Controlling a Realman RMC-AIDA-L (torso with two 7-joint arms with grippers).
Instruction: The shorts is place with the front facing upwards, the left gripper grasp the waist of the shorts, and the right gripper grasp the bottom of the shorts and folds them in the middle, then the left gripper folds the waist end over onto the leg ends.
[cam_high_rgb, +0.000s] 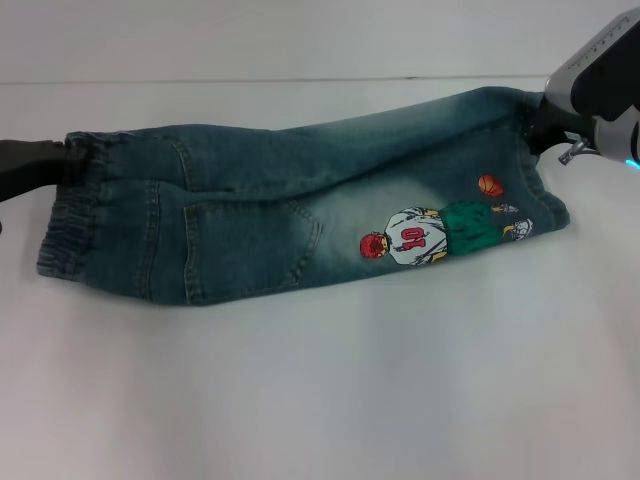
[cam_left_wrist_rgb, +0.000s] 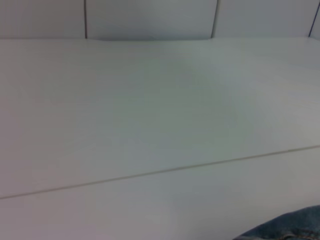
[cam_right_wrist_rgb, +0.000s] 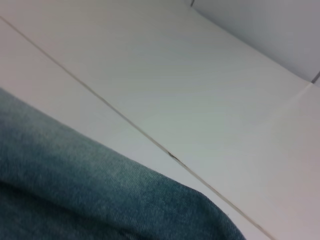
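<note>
The shorts (cam_high_rgb: 260, 200) lie across the white table, folded lengthwise, with the cartoon number 10 player (cam_high_rgb: 420, 235) facing up. The ruffled waist of the shorts (cam_high_rgb: 65, 230) is at the left, and my left gripper (cam_high_rgb: 62, 163) is shut on its far corner. The bottom of the shorts (cam_high_rgb: 545, 205), the leg ends, is at the right, where my right gripper (cam_high_rgb: 535, 128) is shut on the far hem corner. A scrap of denim (cam_left_wrist_rgb: 295, 225) shows in the left wrist view. A broad fold of denim (cam_right_wrist_rgb: 75, 190) fills one side of the right wrist view.
The white table (cam_high_rgb: 320, 400) stretches in front of the shorts. A thin seam (cam_high_rgb: 300, 80) runs across the table behind them, and a white wall stands beyond it.
</note>
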